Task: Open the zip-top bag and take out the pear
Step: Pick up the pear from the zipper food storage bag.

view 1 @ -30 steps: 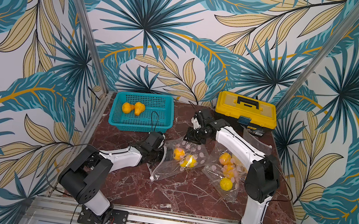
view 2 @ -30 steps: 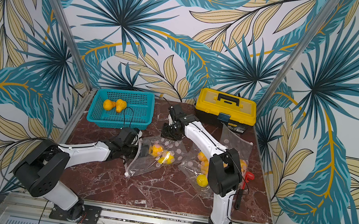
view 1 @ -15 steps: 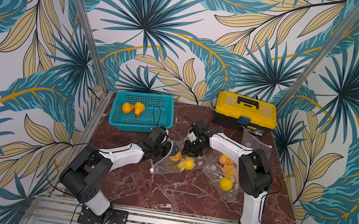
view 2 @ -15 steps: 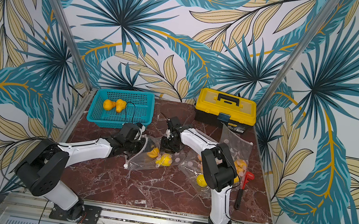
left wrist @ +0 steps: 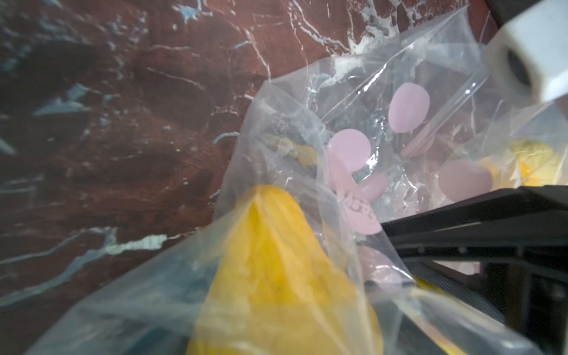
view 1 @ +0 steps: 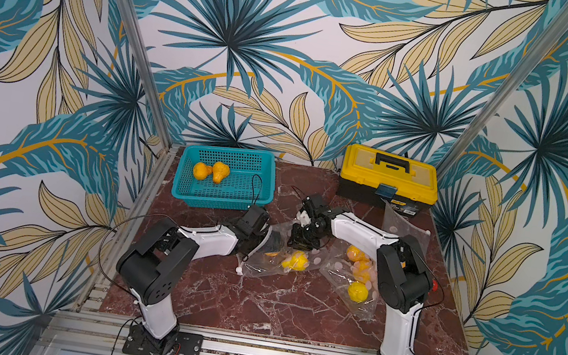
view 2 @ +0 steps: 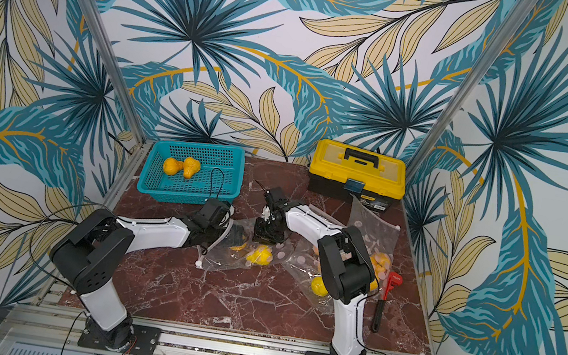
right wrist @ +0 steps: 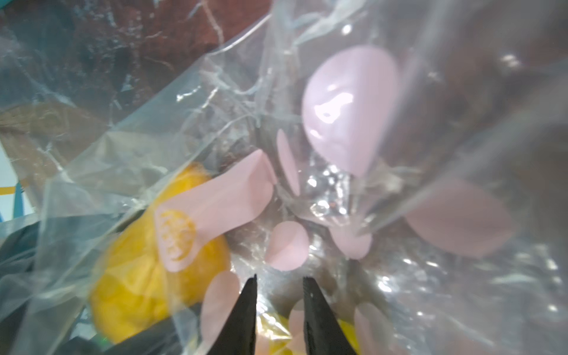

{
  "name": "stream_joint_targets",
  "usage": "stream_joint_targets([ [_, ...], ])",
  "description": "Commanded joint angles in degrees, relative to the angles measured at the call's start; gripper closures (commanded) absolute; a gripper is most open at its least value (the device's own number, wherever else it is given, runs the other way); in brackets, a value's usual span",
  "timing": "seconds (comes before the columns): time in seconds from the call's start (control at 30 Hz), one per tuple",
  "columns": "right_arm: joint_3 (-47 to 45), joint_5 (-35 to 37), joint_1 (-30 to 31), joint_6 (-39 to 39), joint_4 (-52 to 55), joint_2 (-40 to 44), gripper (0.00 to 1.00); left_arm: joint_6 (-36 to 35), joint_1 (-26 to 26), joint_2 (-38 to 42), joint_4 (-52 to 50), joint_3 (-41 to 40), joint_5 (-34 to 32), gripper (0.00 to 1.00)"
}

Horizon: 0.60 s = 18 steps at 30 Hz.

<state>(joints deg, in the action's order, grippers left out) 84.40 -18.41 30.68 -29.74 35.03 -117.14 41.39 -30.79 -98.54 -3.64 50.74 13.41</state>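
Observation:
The clear zip-top bag [view 1: 263,260] [view 2: 223,256], printed with pink dots, lies crumpled mid-table. A yellow fruit [view 1: 294,261] shows inside it. My left gripper [view 1: 267,239] [view 2: 233,234] reaches into the bag's left end. In the left wrist view a yellow pear [left wrist: 276,276] fills the space by the jaws under plastic film, and the fingers are hidden. My right gripper [view 1: 303,243] [view 2: 267,235] [right wrist: 279,279] points down onto the bag's far edge. Its black fingertips [right wrist: 250,295] stand a narrow gap apart against the film [right wrist: 322,199].
A teal basket [view 1: 220,201] at the back left holds two pears [view 1: 212,171]. A yellow toolbox [view 1: 388,177] stands at the back right. A second bag of fruit [view 1: 336,277] lies by the right arm, an empty bag [view 1: 402,224] lies behind it, and a red wrench [view 2: 387,295] is at the right.
My right gripper came forward and down from behind the bag onto its far edge, its jaws narrowing. My left gripper pushed further into the bag, which bunched up.

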Motion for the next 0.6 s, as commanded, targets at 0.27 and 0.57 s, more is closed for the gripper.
stream_joint_targets([
  [0.27, -1.2, 7.7, -3.3, 2.0, 5.7, -1.3, 0.73, -3.5, -0.3, 7.7, -8.4, -0.8, -3.6, 0.26],
  [0.57, -1.3, 7.3, -3.5, 2.3, 6.0, -0.7, 0.74, -6.9, 0.6, 17.2, -19.8, 0.1, -10.1, 0.25],
])
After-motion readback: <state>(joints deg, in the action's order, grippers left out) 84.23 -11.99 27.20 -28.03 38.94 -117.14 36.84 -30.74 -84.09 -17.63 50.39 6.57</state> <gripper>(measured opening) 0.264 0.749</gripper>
